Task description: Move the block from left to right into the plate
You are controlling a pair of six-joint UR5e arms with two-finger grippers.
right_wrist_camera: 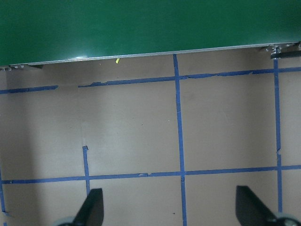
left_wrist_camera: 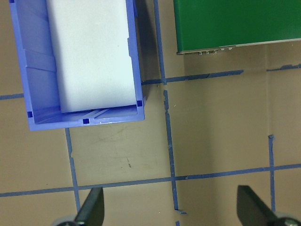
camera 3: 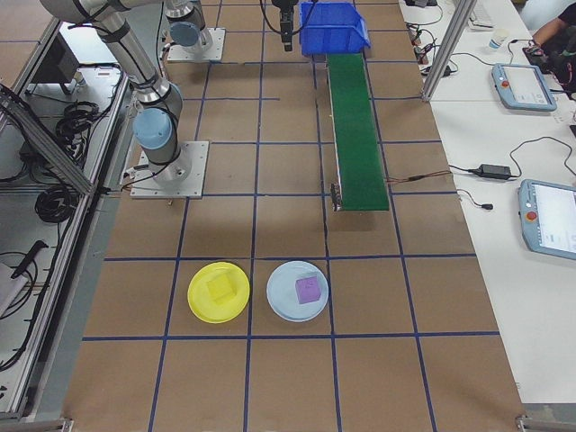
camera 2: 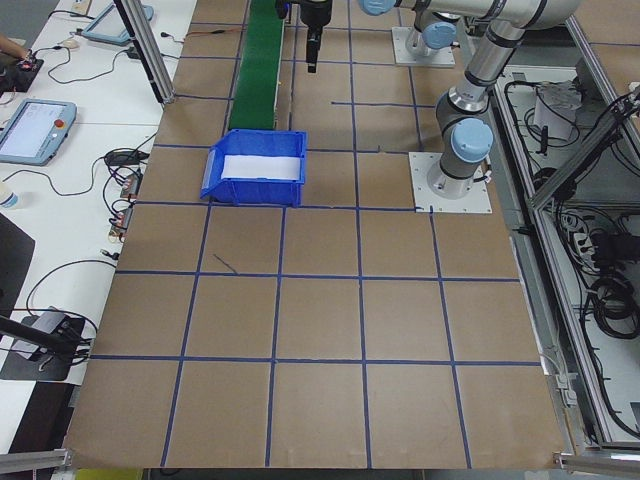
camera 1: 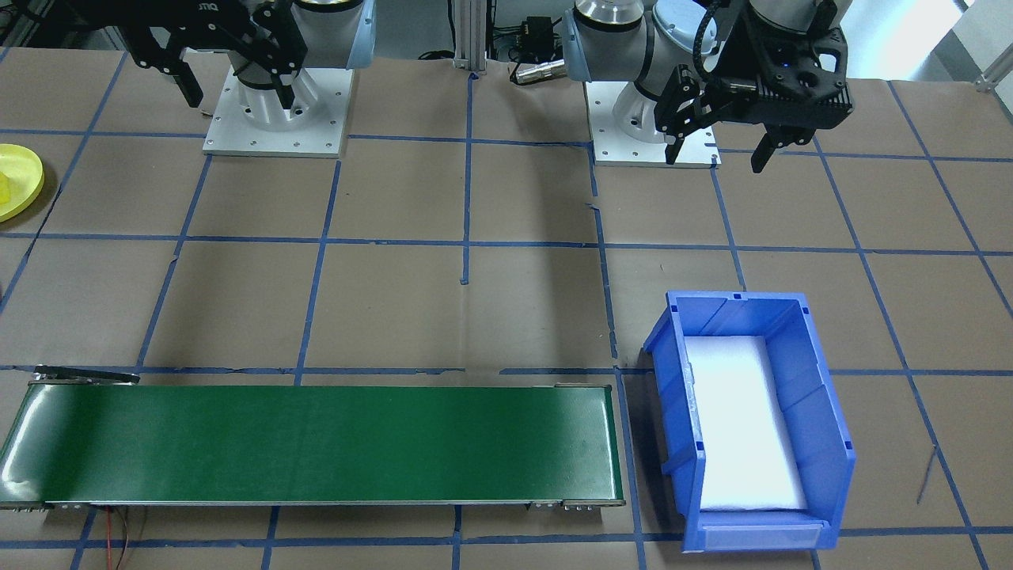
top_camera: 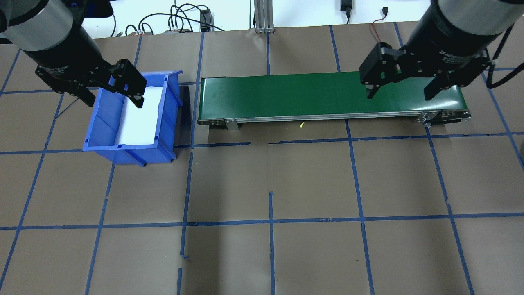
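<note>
Left gripper (top_camera: 112, 91) raised off the table (top_camera: 270, 180) on the robot's side of the blue bin (top_camera: 168, 123), fingers spread wide apart, nothing between them; in the left wrist view both fingertips (left_wrist_camera: 91, 207) visible at the lower edge with bare brown table and blue tape lines between, bin up and to the left of them. Right gripper (top_camera: 399, 88) likewise raised, jaws apart and empty, hanging over bare table on the robot's side of the green conveyor belt (top_camera: 286, 96); in the right wrist view, belt edge along the top, taped table below, fingertips (right_wrist_camera: 91, 207) spread at the bottom corners. Blue bin placed just beside one end of the conveyor belt, not touching it, open top up, white foam pad (camera 1: 740, 419) lying flat inside. Conveyor belt surface bare; small yellow fleck (top_camera: 301, 125) on the table just beside the belt's near edge. Yellow plate (camera 3: 219, 292) well apart from the conveyor belt, beyond the end opposite the bin, on the robot's right; yellow block (camera 3: 220, 289) resting inside it, roughly centred. Pale blue plate (camera 3: 298, 291) just beside the yellow plate, on the side nearer the belt's line, purple block (camera 3: 309, 289) inside it. Front-facing view: only part of the yellow plate visible at the frame edge.
</note>
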